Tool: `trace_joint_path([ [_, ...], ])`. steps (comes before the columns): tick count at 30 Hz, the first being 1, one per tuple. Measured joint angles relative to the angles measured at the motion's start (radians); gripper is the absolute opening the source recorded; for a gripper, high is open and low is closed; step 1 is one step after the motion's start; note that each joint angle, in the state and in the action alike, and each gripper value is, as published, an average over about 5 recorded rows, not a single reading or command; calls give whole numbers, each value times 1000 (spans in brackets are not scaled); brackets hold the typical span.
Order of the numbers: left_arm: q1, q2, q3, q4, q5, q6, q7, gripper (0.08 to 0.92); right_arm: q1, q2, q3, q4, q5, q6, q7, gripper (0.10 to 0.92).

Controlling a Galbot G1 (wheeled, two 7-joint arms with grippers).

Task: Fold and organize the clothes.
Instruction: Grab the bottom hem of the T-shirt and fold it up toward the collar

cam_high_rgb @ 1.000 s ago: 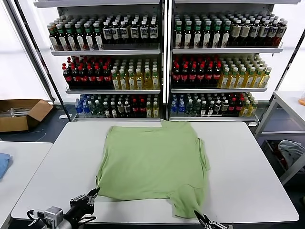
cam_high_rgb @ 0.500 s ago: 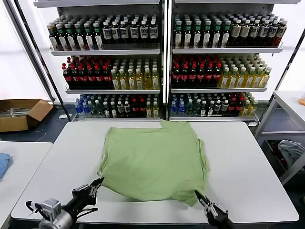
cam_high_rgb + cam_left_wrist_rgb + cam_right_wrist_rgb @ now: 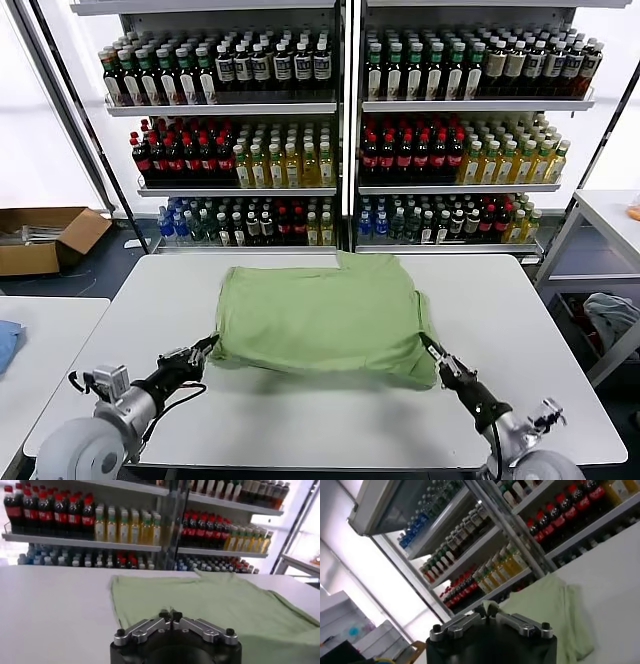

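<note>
The left gripper point(image 3: 211, 341) and right gripper point(image 3: 427, 344), each clamped on a near corner of the shirt point(image 3: 320, 315), hold its near edge raised, the remaining fabric lying ahead toward the shelves point(image 3: 340, 130).

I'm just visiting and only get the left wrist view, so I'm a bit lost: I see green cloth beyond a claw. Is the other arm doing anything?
Observer: Yes. The head view shows the right claw pinching the near right corner of the shirt, while the left claw pinches the near left corner.
Visitor: Is the cloth lying flat?
Observer: Not all of it. Its near edge hangs raised between the two claws, with a shadow under it on the table. The far part lies on the table.
Visitor: Anything else around?
Observer: A blue cloth lies on the next table, off to the left.
</note>
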Motion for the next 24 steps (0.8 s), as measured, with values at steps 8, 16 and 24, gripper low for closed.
trace_joint_path([
  [8, -105, -18, 45, 144, -13, 2, -5, 152, 99, -5, -64, -89, -119, -9, 33, 271],
  [16, -116, -6, 34, 176, -13, 4, -22, 377, 80, -24, -63, -78, -258, -10, 77, 496],
  [24, -60, -16, 23, 151, -1, 5, -35, 602, -14, -31, -43, -23, -376, -14, 107, 730],
])
